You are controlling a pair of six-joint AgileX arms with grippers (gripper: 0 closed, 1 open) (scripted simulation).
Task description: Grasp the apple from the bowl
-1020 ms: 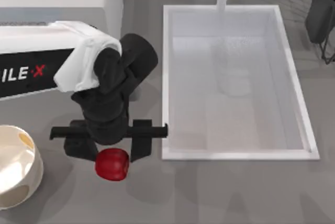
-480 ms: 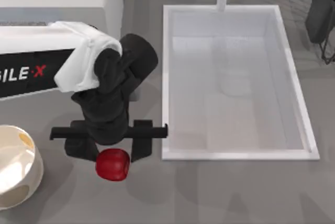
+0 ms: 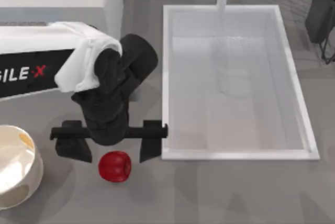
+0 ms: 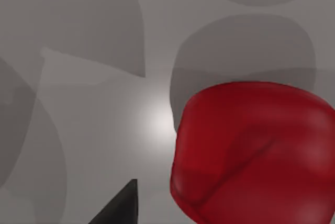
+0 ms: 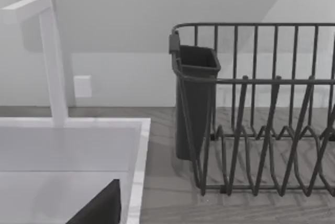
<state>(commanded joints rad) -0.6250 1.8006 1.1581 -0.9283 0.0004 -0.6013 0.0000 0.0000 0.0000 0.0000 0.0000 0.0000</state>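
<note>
Cream-white bowl (image 3: 13,166) sits far left, apple-free; the red apple (image 3: 114,166) rests on the grey countertop (image 3: 209,192) beside it, below my left gripper (image 3: 109,148), fingers spread wide. Looks released; next, lift clear.

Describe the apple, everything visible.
The apple is a small, glossy, deep-red round fruit with faint creases on its skin in the left wrist view. It sits on the grey table, outside the bowl, which lies to its left, and near the sink's front left corner. The left gripper hangs just above it, fingers spread to either side and apart from it; nothing grips the apple.
</note>
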